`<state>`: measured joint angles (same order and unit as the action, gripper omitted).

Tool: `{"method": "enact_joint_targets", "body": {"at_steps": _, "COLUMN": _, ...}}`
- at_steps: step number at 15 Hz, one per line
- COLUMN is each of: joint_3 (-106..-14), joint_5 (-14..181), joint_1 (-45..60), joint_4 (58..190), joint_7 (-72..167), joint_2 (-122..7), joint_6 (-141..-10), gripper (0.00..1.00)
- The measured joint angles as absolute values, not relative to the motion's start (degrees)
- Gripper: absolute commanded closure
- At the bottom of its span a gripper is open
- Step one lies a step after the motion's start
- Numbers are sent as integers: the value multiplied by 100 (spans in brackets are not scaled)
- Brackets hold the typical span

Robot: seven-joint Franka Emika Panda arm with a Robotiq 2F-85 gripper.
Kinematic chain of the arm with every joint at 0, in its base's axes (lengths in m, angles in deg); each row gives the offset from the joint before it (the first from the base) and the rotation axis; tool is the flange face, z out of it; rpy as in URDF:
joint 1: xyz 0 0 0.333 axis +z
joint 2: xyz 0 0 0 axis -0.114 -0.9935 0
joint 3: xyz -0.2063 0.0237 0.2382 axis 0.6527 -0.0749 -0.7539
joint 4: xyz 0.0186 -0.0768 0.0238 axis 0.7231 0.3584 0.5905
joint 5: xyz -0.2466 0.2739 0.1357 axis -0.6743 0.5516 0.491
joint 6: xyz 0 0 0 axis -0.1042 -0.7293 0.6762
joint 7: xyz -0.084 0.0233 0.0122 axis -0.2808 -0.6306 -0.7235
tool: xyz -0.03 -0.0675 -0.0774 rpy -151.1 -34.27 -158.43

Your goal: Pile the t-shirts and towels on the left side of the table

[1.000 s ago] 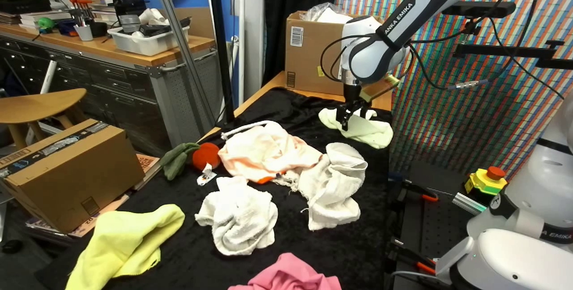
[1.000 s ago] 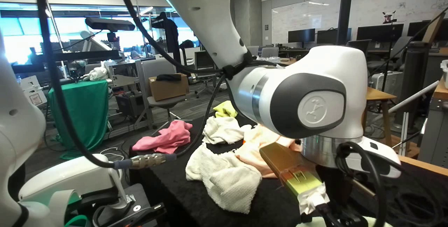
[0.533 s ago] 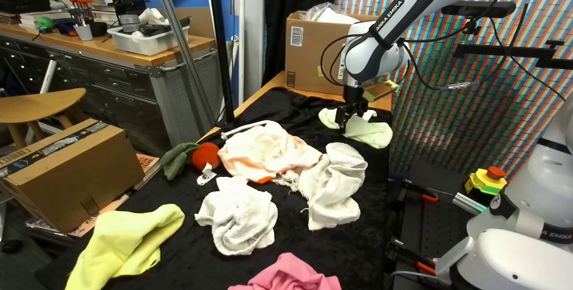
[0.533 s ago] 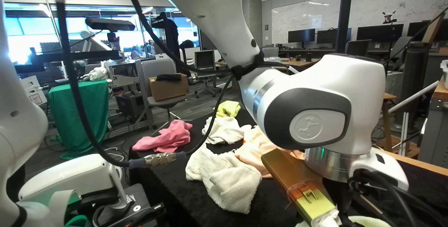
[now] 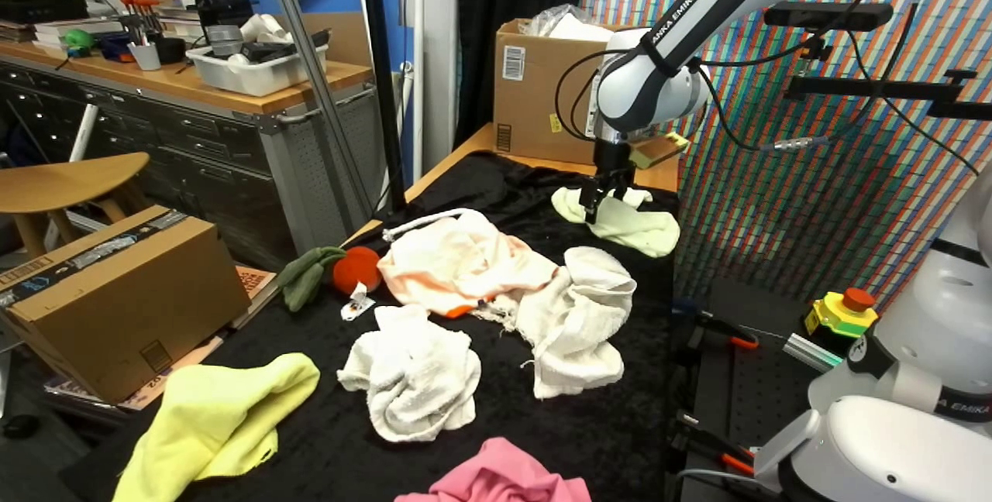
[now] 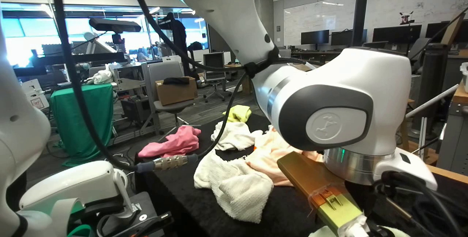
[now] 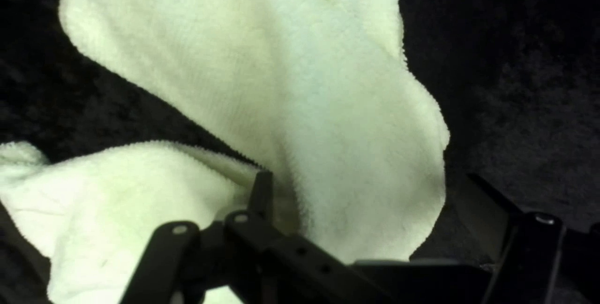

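Note:
Wide apart, the jaws of my gripper (image 7: pixel 368 176) stand over a pale yellow-green cloth (image 7: pixel 347 121) at the far right corner of the black-topped table (image 5: pixel 612 448). A fold of it lies between the fingers without being gripped. One finger (image 7: pixel 262 196) overlaps the cloth; its opposite is over dark table beside the edge. In an exterior view, a white towel (image 5: pixel 577 324), a peach cloth (image 5: pixel 457 258) and another white towel (image 5: pixel 415 378) lie crumpled mid-table. A bright yellow-green cloth (image 5: pixel 221 424) is at the near left, a pink cloth (image 5: pixel 500 479) at the near edge.
Behind the gripper stands a big cardboard box (image 5: pixel 542 99). A taped carton (image 5: pixel 124 308) sits along the left edge, near a red round object (image 5: pixel 358 269) and a dark green item (image 5: pixel 306 277). A white cord (image 5: pixel 426 221) borders the peach cloth.
My arm has shifted a little over the pale yellow-green cloth, and the gripper appears slightly turned. The cloths lie where they were; the jaws have stayed wide.

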<state>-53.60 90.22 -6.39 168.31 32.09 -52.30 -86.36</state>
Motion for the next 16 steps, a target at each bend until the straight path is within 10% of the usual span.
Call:
{"method": "enact_joint_targets", "body": {"at_steps": 10, "joint_3": -5371, "joint_5": 9022, "joint_1": -639, "joint_4": 16816, "joint_7": 3050, "joint_2": -5216, "joint_6": -8633, "gripper": 90}}
{"method": "enact_joint_targets", "body": {"at_steps": 16, "joint_3": -5392, "joint_5": 9022, "joint_1": -637, "joint_4": 16794, "joint_7": 2998, "joint_2": -5210, "joint_6": -8630, "gripper": 95}}
